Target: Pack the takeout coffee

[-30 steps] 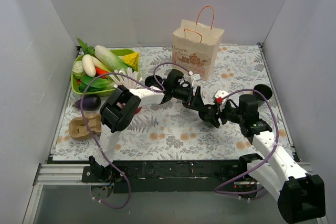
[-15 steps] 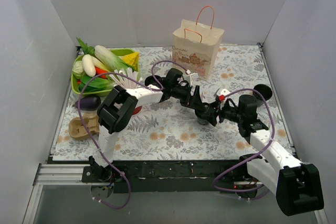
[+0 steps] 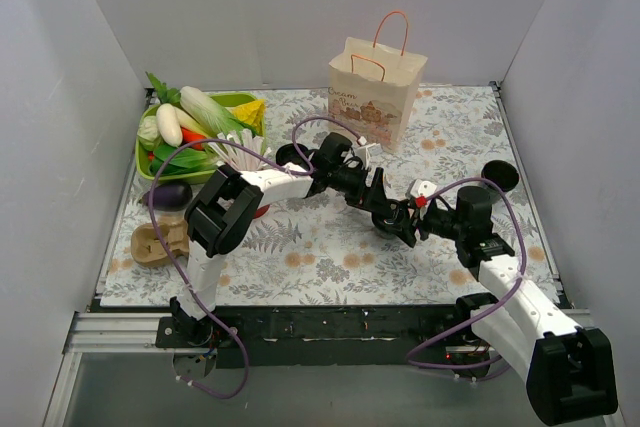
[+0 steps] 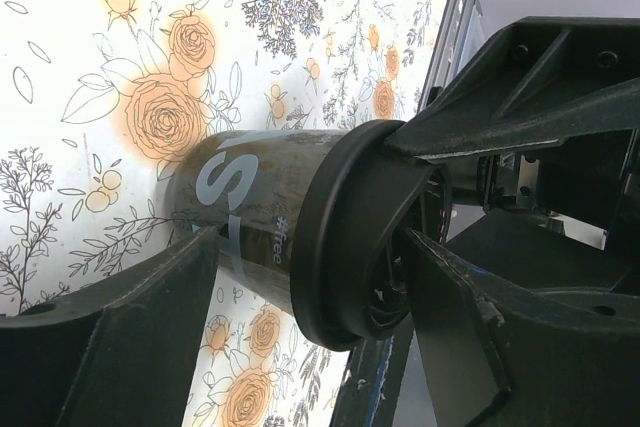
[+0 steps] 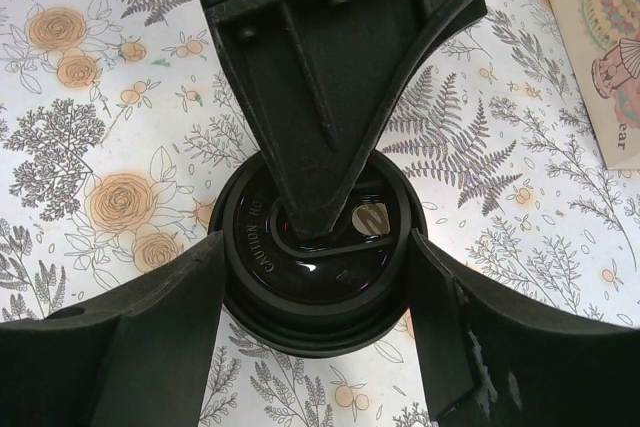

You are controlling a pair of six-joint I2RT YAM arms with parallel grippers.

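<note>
Your takeout coffee stands upright on the floral table, near the middle and a little right of centre, with both arms crowded onto it. Your right gripper straddles the cup from the near-right side; its fingers sit against opposite sides of the black lid, clamping it. Your left gripper comes in from the far-left side. One of its fingers lies across the top of the lid, covering much of it from above, and the other is down beside the cup wall. You cannot tell from these views whether that left pair is squeezing or only resting there.

The paper bag stands upright at the far edge, well apart from the cup, and the left arm's wrist and purple cable lie between them. A black-topped cup stands off to the right. At the far left sit a green tray piled with vegetables, an eggplant and a cardboard cup holder, all well clear.
</note>
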